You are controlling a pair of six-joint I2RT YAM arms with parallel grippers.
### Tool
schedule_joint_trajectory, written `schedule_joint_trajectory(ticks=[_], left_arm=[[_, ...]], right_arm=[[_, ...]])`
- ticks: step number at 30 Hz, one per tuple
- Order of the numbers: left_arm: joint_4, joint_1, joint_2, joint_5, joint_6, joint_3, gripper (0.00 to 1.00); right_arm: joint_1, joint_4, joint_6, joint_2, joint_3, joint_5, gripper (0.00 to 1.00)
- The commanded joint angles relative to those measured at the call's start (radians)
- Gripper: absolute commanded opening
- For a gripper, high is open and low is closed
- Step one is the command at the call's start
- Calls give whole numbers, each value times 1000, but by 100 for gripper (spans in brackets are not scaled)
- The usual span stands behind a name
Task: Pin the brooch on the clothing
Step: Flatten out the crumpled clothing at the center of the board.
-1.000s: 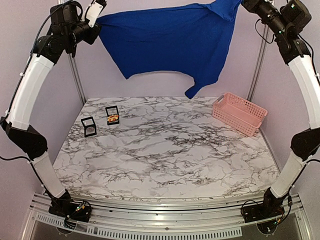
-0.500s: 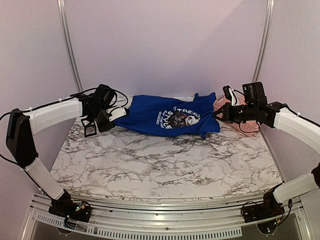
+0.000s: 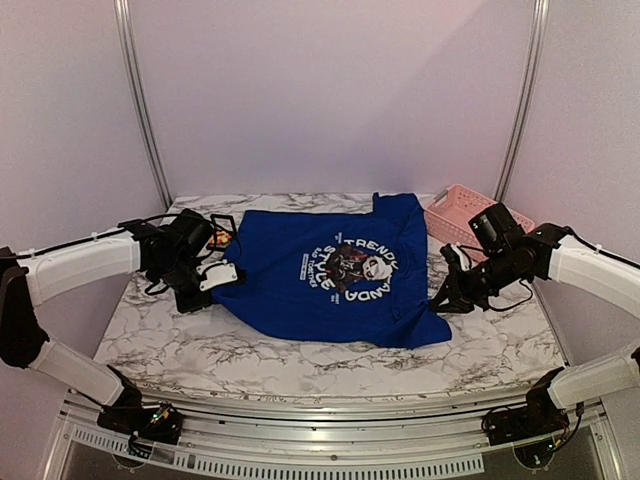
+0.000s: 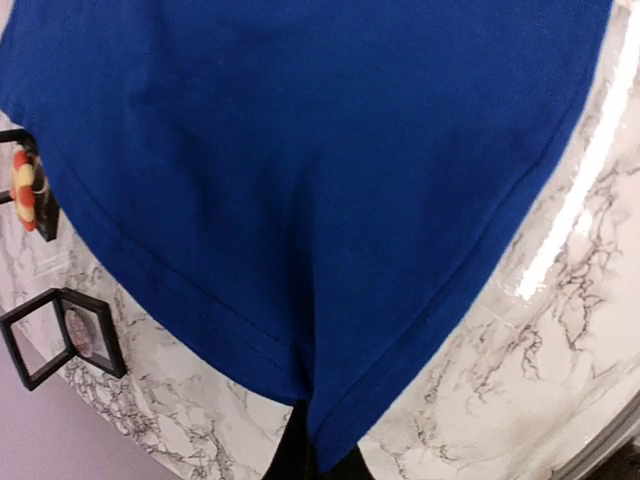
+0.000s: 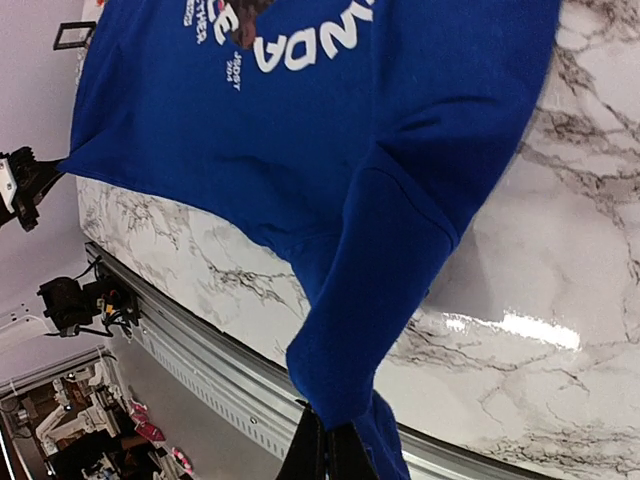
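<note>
lying print-up across the marble bench (image 3: 300, 365), the blue t-shirt (image 3: 330, 285) is pinched at opposite corners by the left tool (image 3: 214, 278) and right tool (image 3: 441, 300), both clenched on fabric. its edge partly covers the boxed brooch (image 4: 24, 188); only the left wrist view shows a black box (image 4: 65, 335) beside it. a pink basket (image 3: 478, 222) sits back right; bare marble lines the near edge.

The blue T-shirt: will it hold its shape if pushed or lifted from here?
Probably floppy: the T-shirt drapes and creases where the left gripper and right gripper pinch its edges. Likely light, as two small pinches hold it. On the glossy marble table it would probably bunch rather than slide whole.
</note>
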Motion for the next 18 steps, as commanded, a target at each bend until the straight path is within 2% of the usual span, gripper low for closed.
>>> schedule_joint_trajectory(ticks=[1, 12, 17, 18], left_arm=[[-129, -30, -57, 128, 24, -73, 0], [-169, -78, -96, 128, 6, -130, 0], [-248, -84, -110, 139, 24, -139, 0], [-266, -89, -114, 139, 27, -143, 0]], right_arm=[[46, -162, 94, -31, -79, -53, 0], [72, -462, 142, -75, -93, -13, 0], [80, -492, 156, -124, -163, -72, 0], [79, -495, 156, -128, -165, -69, 5]])
